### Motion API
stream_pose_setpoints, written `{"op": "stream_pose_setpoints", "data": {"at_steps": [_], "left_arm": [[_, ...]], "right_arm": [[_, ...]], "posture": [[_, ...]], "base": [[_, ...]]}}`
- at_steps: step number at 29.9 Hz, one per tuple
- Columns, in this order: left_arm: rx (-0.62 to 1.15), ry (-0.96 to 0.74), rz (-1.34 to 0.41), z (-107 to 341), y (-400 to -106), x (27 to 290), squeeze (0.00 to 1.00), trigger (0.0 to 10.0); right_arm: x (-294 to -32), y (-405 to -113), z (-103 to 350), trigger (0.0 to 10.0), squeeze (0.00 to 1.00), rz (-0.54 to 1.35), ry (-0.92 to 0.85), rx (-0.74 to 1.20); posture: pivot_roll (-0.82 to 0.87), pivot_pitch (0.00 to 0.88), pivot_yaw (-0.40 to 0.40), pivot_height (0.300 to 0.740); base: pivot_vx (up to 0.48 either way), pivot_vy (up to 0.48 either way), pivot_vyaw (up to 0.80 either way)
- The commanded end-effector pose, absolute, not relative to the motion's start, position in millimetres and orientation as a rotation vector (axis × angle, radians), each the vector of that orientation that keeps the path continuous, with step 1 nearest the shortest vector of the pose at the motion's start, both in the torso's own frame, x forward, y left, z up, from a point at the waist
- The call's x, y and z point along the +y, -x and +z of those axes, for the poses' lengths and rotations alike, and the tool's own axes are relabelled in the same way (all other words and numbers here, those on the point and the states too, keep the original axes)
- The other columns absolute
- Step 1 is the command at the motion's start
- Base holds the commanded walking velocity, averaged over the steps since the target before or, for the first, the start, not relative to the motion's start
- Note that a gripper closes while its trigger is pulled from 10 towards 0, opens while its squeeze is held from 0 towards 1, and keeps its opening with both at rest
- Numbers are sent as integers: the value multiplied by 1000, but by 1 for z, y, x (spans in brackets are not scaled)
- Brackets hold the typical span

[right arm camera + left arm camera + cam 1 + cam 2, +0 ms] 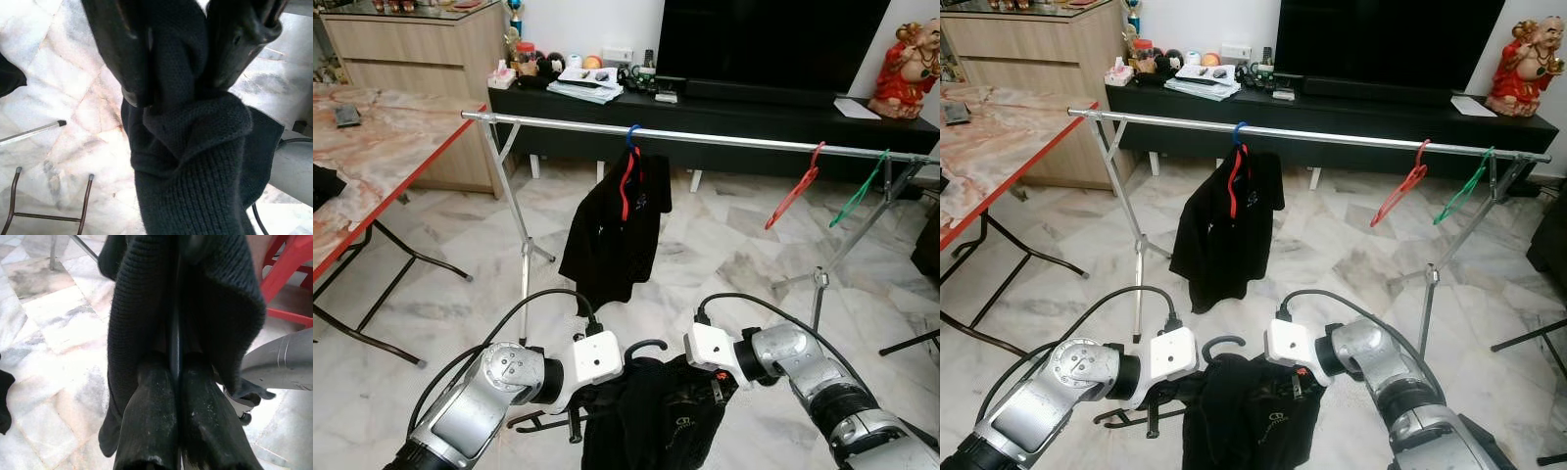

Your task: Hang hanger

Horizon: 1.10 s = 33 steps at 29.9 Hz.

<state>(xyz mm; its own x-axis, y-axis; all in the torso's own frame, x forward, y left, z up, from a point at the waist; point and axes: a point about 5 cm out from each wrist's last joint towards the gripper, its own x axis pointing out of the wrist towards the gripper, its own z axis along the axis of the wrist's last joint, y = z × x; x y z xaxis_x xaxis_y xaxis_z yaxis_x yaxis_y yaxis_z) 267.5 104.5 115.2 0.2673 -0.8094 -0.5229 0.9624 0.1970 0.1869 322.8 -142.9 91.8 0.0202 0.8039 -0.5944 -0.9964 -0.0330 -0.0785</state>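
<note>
A black knit garment (pixel 656 416) on a black hanger, whose hook (pixel 644 346) sticks up, hangs low between my two arms. My left gripper (pixel 177 367) is shut on the garment's left shoulder, with a thin dark edge pinched between its fingers. My right gripper (pixel 171 78) is shut on a bunched fold of the same garment at its right shoulder. Ahead and higher runs a silver clothes rail (pixel 724 138). A black shirt (pixel 612 235) hangs from it on a red and blue hanger. Further right on the rail hang a bare red hanger (pixel 795 191) and a green hanger (pixel 860 191).
A marble table with a red edge (pixel 382 147) stands at my left on folding legs. The rack's legs (pixel 524 245) stand on the marble floor. Behind it are a black TV console (pixel 734 113) and a red statue (pixel 908 69).
</note>
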Motion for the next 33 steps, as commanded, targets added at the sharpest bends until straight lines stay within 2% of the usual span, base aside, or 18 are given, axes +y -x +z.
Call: {"op": "stream_pose_setpoints", "data": {"at_steps": [1,21,22,23,24,33], "left_arm": [[248,-536,-1299,134,-270,95,0,10000],[195,-511,-1302,143,-275,92,0,10000],[192,-501,-1296,144,-276,92,208,10000],[191,-495,-1291,144,-276,92,208,10000],[203,-492,-1295,142,-275,94,1000,10000],[268,-513,-1315,132,-269,106,1000,10000]], "right_arm": [[-141,-322,92,0,0,1543,558,434],[-142,-321,90,0,0,1544,540,444],[-142,-321,90,0,0,1535,541,443],[-142,-321,90,0,0,1529,542,442],[-143,-321,90,0,0,1525,543,443],[-146,-319,82,0,0,1504,590,493]], "posture": [[120,6,-81,740],[120,15,-82,740],[120,15,-82,740],[120,15,-82,740],[120,16,-82,740],[125,17,-86,740]], "base": [[0,0,0],[0,0,0],[0,0,0],[0,0,0],[0,0,0],[0,0,0]]}}
